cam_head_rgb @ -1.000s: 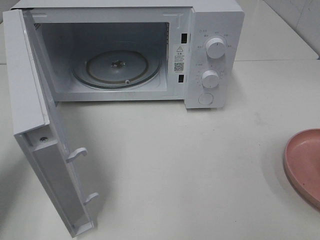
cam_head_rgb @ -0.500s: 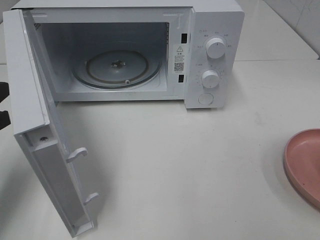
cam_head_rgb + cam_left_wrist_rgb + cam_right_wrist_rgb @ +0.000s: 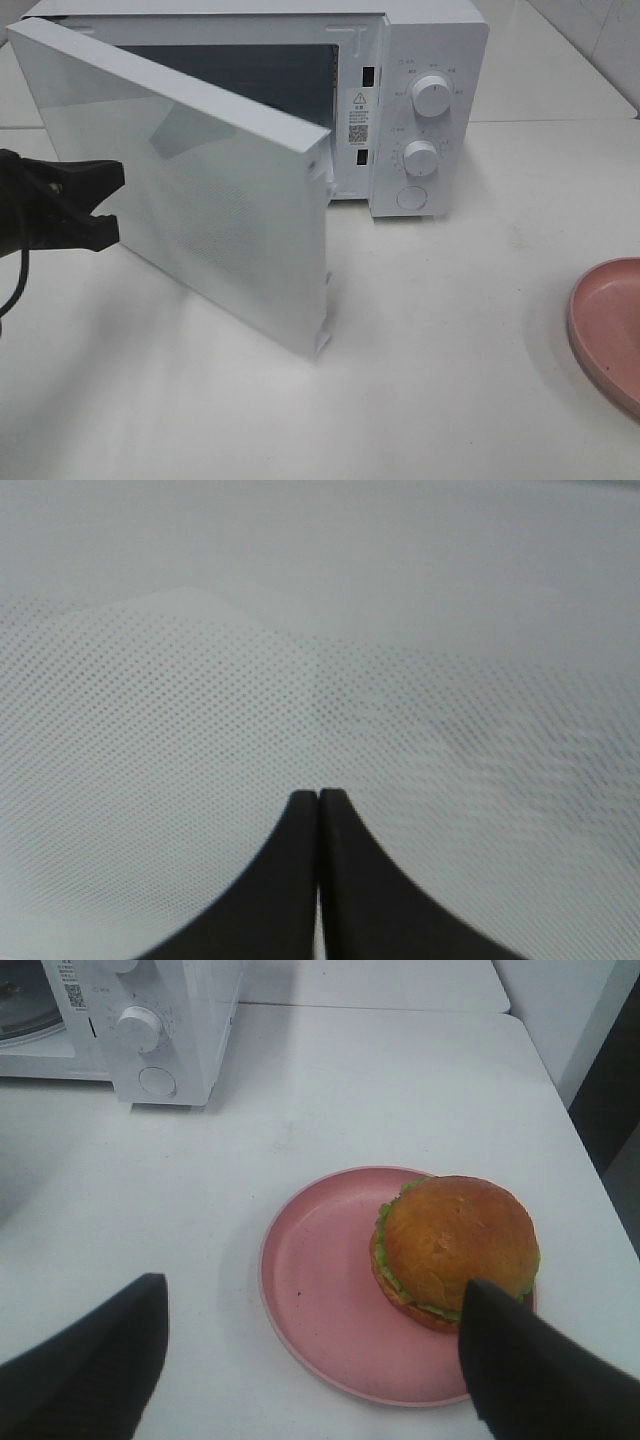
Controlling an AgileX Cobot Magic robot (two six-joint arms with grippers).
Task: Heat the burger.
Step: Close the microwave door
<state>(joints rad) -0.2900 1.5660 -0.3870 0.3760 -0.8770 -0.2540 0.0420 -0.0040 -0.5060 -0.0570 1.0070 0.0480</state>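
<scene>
The burger [image 3: 455, 1245], with a golden-brown bun and green lettuce, sits on the round pink plate [image 3: 310, 1290] in the right wrist view. My right gripper [image 3: 315, 1295] is open above the plate, its fingers [image 3: 90, 1360] spread wide on either side. In the high view only the plate's edge [image 3: 600, 320] shows at the right, and the burger is out of view there. The white microwave [image 3: 430, 60] stands at the back with its door [image 3: 220, 210] about half closed. My left gripper [image 3: 112, 205] is shut and at the door's outer face [image 3: 300, 630].
The microwave's two knobs [image 3: 432, 95] and round button [image 3: 411, 197] are on its right panel, which also shows in the right wrist view [image 3: 140, 1030]. The half-closed door hides most of the oven cavity. The white table [image 3: 450, 350] lies between the microwave and the plate.
The microwave door has swung from fully open to about half closed. My left gripper has come into view at the left, against the door's outer face.
</scene>
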